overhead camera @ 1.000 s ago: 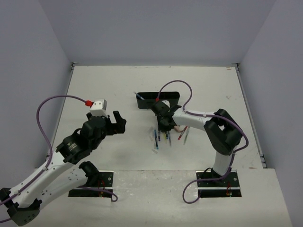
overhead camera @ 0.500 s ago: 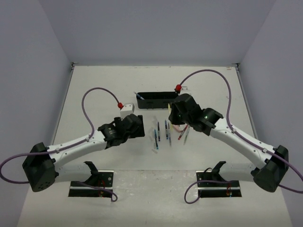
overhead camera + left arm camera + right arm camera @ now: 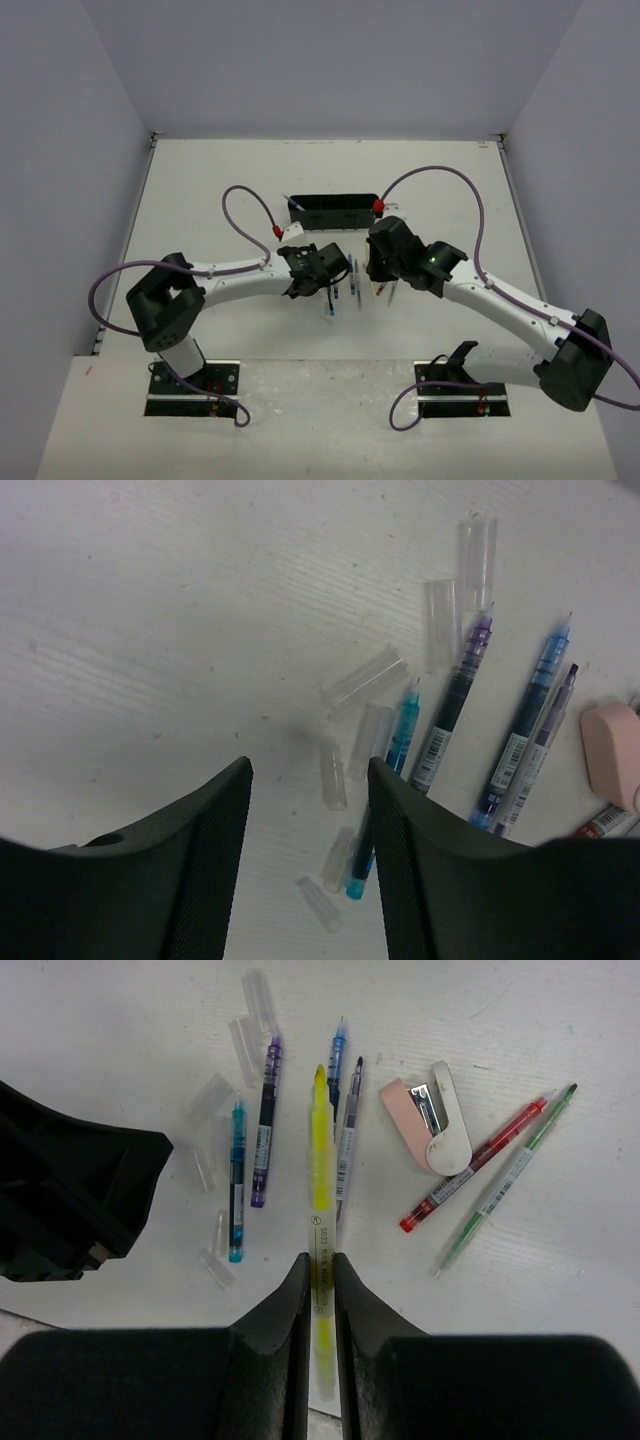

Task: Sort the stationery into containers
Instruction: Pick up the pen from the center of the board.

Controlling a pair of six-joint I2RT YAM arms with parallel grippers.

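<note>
The right hand (image 3: 320, 1260) is shut narrow on a thin yellow-green pen (image 3: 320, 1160), whose tip points out over the other pens lying on the white desk (image 3: 120, 1020). The left hand (image 3: 308, 770) stands wide with nothing between its fingers, just over some clear plastic caps (image 3: 365, 678) beside a teal pen (image 3: 385, 780). The long black plastic tray (image 3: 335, 212) sits farther back, apart from both hands.
</note>
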